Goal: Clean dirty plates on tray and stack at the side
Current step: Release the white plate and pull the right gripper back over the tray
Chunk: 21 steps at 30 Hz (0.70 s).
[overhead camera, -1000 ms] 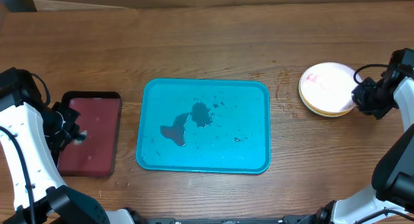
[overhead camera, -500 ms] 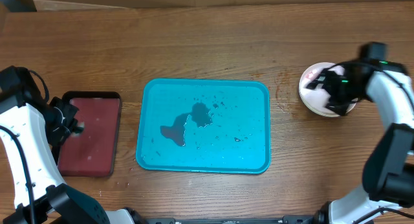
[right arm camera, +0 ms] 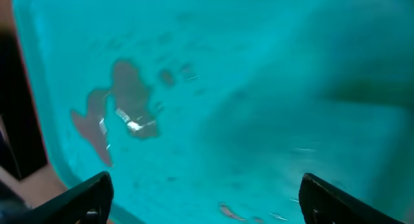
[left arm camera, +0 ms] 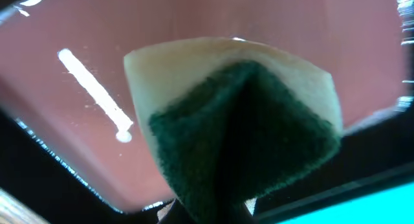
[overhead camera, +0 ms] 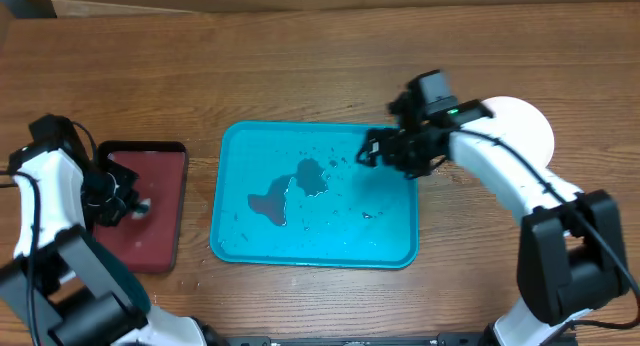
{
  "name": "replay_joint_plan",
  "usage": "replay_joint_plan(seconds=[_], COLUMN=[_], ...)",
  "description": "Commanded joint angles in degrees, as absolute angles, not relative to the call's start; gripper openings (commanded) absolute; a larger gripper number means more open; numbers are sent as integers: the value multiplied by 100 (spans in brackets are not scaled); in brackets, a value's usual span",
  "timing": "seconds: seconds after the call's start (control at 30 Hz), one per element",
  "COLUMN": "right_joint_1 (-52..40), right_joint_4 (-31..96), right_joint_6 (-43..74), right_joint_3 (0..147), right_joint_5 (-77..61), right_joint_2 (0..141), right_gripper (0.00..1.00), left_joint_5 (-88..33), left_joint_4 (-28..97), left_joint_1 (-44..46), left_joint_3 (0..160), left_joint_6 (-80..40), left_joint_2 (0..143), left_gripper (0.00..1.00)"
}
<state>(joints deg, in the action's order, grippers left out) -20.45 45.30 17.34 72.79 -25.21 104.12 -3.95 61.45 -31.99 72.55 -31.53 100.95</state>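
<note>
The turquoise tray (overhead camera: 240, 151) lies mid-table with no plates on it, only a wet smear (overhead camera: 300, 181) and specks. A white plate (overhead camera: 525, 126) rests on the table at the right, partly behind my right arm; what lies under it I cannot make out. My right gripper (overhead camera: 375, 151) hovers over the tray's far right part, open, with nothing between its fingers (right arm camera: 90, 195); the tray (right arm camera: 272, 68) fills the right wrist view. My left gripper (overhead camera: 125, 201) is shut on a green-and-yellow sponge (left arm camera: 246, 120) above the dark red tray (left arm camera: 77, 49).
The black-rimmed dark red tray (overhead camera: 160, 176) sits left of the turquoise tray. Bare wooden table (overhead camera: 300, 66) surrounds both. A cardboard wall runs along the far edge.
My right arm swung left from the plates at the right side to above the tray, its jaws opening wide. The left gripper with the sponge shifted slightly over the red tray.
</note>
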Motion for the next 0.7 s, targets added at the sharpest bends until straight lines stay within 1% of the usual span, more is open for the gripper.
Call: replay_joint_plan(seconds=[0.0, 0.03, 0.13, 0.17, 0.2, 0.3, 0.43, 0.5, 0.57, 0.6, 0.67], right_joint_1=[-2473, -2556, -2786, -2858, -2912, -3063, -3142, -3148, -3148, -3148, -3148], right_joint_4=[4370, 4318, 4154, 4110, 4084, 4045, 4034, 4086, 4169, 4215, 4268], right_joint_6=[1839, 1903, 2023, 2021, 2021, 2021, 2023, 2091, 2108, 2108, 2112], right_joint_3=[7260, 7260, 7260, 7260, 7260, 7260, 7260, 7260, 7266, 7279, 7293], right_joint_5=[-2554, -2554, -2556, -2556, -2556, -2556, -2558, -2558, -2563, -2563, -2565], right_joint_2=[10363, 10363, 10363, 10363, 10363, 10363, 10363, 10363, 10357, 10355, 10342], right_gripper=[93, 93, 93, 93, 93, 93, 93, 93, 93, 93, 93], left_joint_5=[-456, -456, -454, -454, -454, -513, -1092, -1205, -1208, -1212, -1214], left_joint_4=[6117, 6104, 6042, 6023, 6012, 6016, 6023, 6163, 6375, 6508, 6779], left_joint_1=[-3223, -3223, -3223, -3223, -3223, -3223, -3225, -3227, -3227, -3227, -3225], left_joint_3=[7231, 7231, 7231, 7231, 7231, 7266, 7363, 7518, 7714, 7841, 8095], left_joint_6=[-2974, -2974, -2956, -2950, -2928, -2836, -2338, -2311, -2314, -2318, -2331], left_joint_2=[10377, 10431, 10545, 10567, 10565, 10560, 10551, 10545, 10510, 10484, 10394], left_gripper=[4, 7, 18, 25, 34, 67, 77, 84, 89, 89, 88])
